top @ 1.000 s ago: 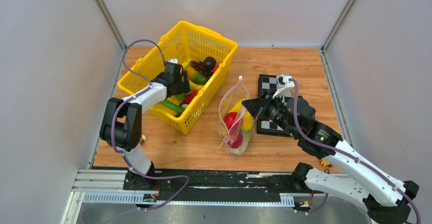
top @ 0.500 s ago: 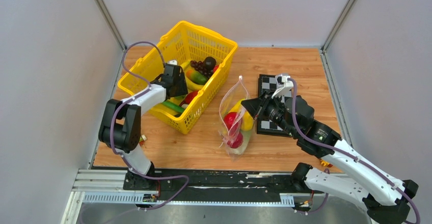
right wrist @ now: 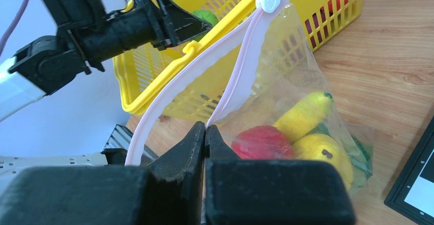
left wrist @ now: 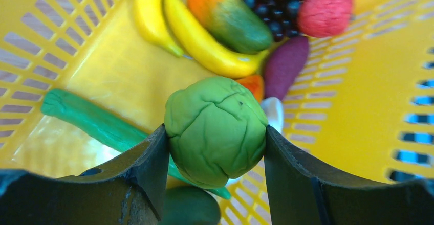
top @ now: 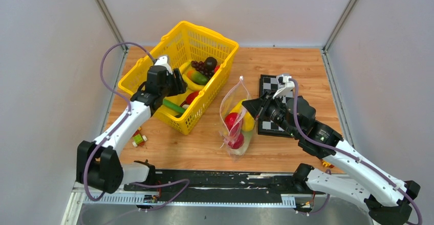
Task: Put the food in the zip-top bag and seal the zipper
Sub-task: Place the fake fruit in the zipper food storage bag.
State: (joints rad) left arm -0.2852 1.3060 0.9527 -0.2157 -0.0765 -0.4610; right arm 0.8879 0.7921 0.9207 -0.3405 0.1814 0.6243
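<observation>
My left gripper (left wrist: 215,151) is shut on a green lettuce (left wrist: 215,128), holding it above the yellow basket (top: 200,35). Below it in the basket lie more food: bananas (left wrist: 199,41), a green-orange fruit (left wrist: 230,18), purple grapes (left wrist: 268,10), a red round fruit (left wrist: 325,10) and a green cucumber (left wrist: 97,122). My right gripper (right wrist: 204,130) is shut on the pink zipper (right wrist: 240,71) and holds the zip-top bag (top: 235,120) upright with its mouth open. A red fruit (right wrist: 261,140) and yellow fruits (right wrist: 307,115) sit inside the bag.
A black-and-white chessboard (top: 268,86) lies on the wooden table right of the bag, partly under my right arm. Small toy blocks (top: 138,139) lie near the left arm's base. Grey walls close in the left, back and right.
The left gripper has closed on the lettuce and lifted it out of the basket. The right gripper and the bag have not moved.
</observation>
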